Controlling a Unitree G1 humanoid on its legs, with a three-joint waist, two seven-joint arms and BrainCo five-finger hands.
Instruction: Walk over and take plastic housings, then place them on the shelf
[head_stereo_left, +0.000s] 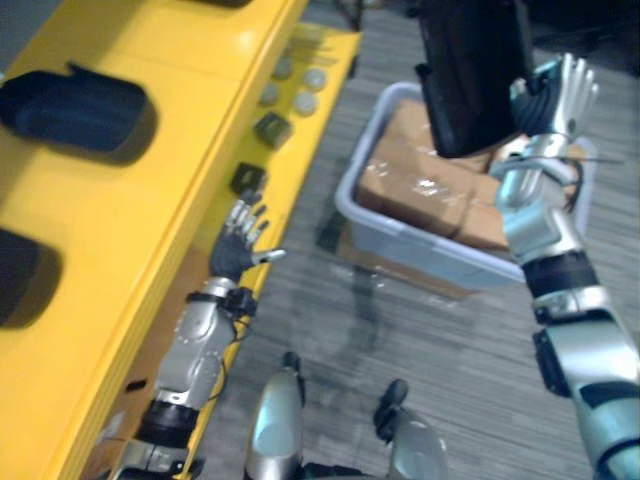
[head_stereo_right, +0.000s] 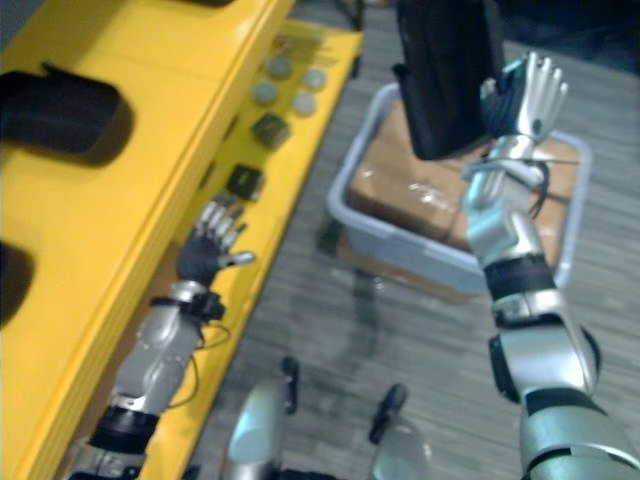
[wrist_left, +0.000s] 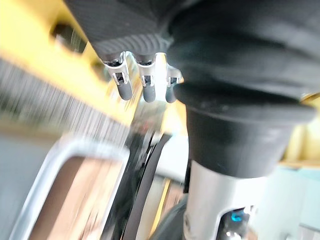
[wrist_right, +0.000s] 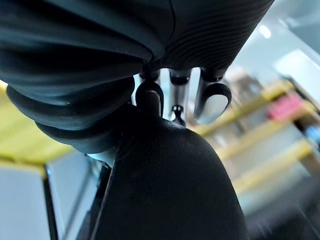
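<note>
The task looks partly done. Three dark plastic housings already lie on the top of the yellow shelf (head_stereo_left: 200, 90) at the left, a far housing (head_stereo_left: 75, 110) and a near housing (head_stereo_left: 20, 275) at the view's edge, and one between them. Another, the held housing (head_stereo_left: 470, 80), is up in the air at the far right, above the grey bin (head_stereo_left: 400, 240) of cardboard boxes (head_stereo_left: 420, 190) on the floor. The right hand (head_stereo_left: 555, 95) clasps it along its right edge. What is left, by my reading, is to carry this one across to the shelf and set it down.

The left hand (head_stereo_left: 240, 240) is released with its fingers spread, holding nothing, near the front edge of the lower shelf tier, where a small dark block (head_stereo_left: 270, 128) and grey discs (head_stereo_left: 305, 100) sit farther along.

The eye views give the whole layout. The right wrist view adds the contact itself: fingertips (wrist_right: 212, 102) hooked over the housing's dark curved surface. The left wrist view confirms straight fingers (wrist_left: 145, 85).
</note>
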